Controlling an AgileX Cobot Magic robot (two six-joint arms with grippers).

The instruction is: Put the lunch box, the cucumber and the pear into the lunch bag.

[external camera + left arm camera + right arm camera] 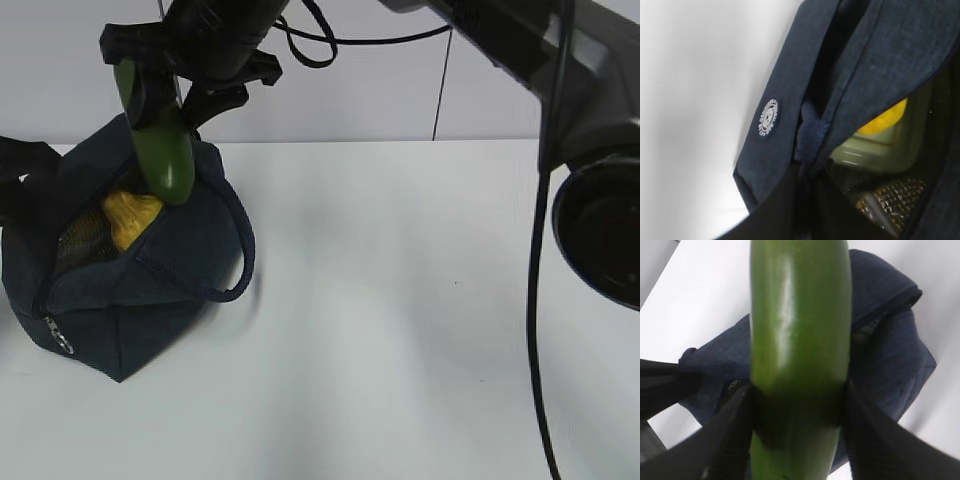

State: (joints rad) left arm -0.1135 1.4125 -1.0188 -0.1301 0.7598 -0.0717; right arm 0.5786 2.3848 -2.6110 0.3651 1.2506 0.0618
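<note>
A dark navy lunch bag (130, 290) sits unzipped at the left of a white desk (420, 330), its mouth gaping toward the camera and its padded loop handle (235, 255) drooping down the near side. Above it the right pincer (160, 95) reaches across the middle, clenched on the cucumber (165, 150), which hangs nearly upright with its lower end at the mouth of the bag, just over the pear (130, 218). The pear lies inside on the pale green lid of the lunch box (872, 147), as the left wrist view shows. The left pincer is at the bag's left rim; its jaws appear to be clenched, and whether it holds the bag's fabric cannot be told.

The risk lies in the fit. The cucumber looks about as long as the bag, and dropped end-first it may land on the pear, stand propped against the rim and tip out onto the desk. A slack bag wall could also fold inward and block the opening.
</note>
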